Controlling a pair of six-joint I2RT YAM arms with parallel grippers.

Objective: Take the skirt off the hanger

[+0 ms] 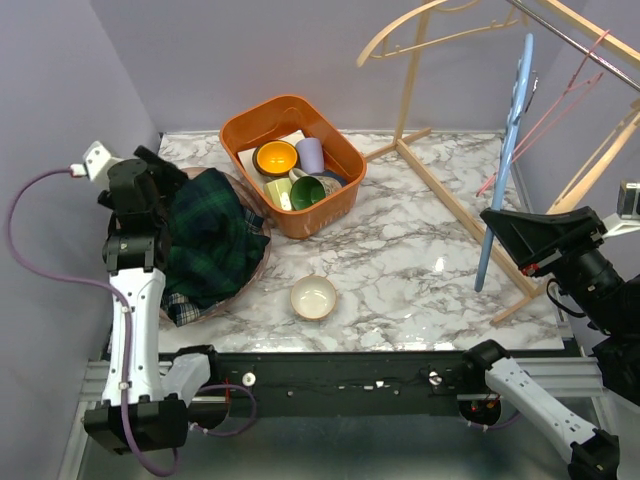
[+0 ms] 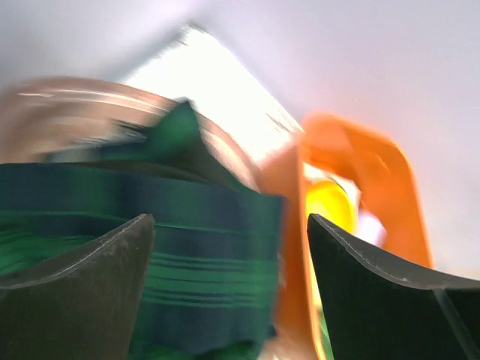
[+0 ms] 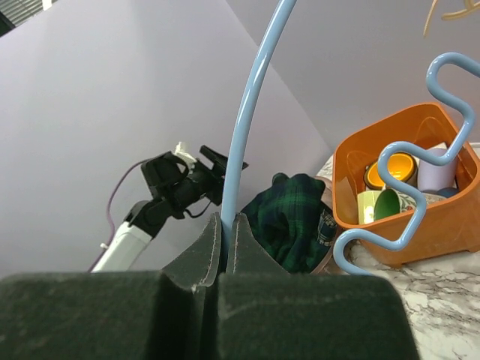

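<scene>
Our left claw, spread, sits just over the heaped dark-green plaid cloth skirt (left arm nearer); our right claw pinches the bare, upright wavy light-blue hanger.

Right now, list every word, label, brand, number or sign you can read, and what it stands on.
None: no word, number, label or sign is readable in any view.
Plaid skirt, blue hanger, orange basket: no print visible.
The cups in the basket: any marking too small to tell.
Left wrist view: too blurred to read anything.
</scene>
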